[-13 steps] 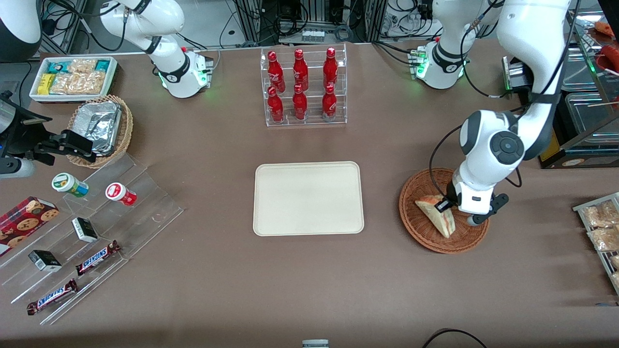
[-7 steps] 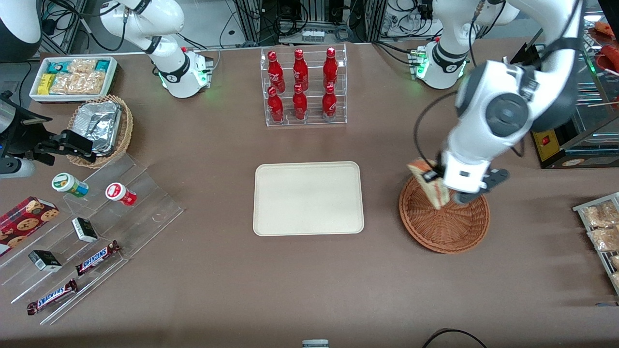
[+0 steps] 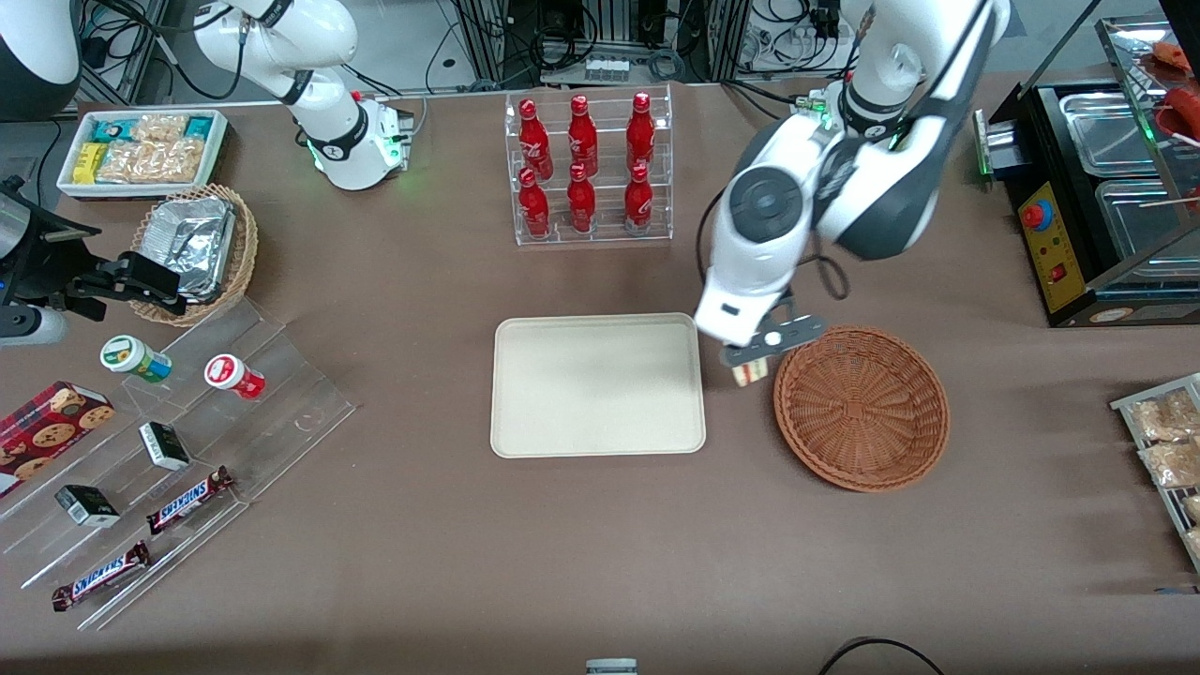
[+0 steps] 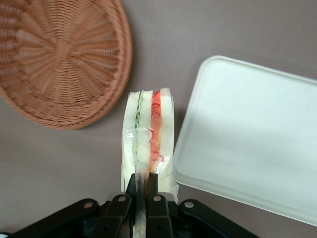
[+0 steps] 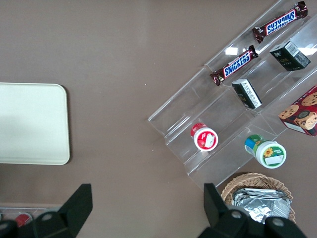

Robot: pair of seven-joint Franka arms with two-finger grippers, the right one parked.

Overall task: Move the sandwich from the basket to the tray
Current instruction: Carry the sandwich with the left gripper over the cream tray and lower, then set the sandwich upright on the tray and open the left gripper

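gripper carries the sandwich between basket and tray

gripper point(image 4: 144, 191) of the left arm hangs above the bare brown tabletop point(image 3: 562, 544), in the gap between the round reddish-brown woven wicker basket point(image 3: 861, 408) and the flat cream rectangular tray point(image 3: 598, 384) with rounded corners. its black fingers point(image 4: 152, 187) are clenched on the small wedge of pale white bread with red-orange and green filling point(image 4: 148, 144), which hangs clear of every surface with its cut edge facing the wrist camera. in the front view only a small end of the sandwich point(image 3: 751, 372) shows below the gripper point(image 3: 756, 360), just beside the tray's nearest edge.

the basket holds nothing now, so the lift looks done and the carry is the step in hand. as i judge it, the next move calls for travelling on toward the parked arm's end of the table until the wedge is over the tray's bare middle, then lowering it onto the surface before letting go. releasing here would drop it on the tabletop or across the rim.
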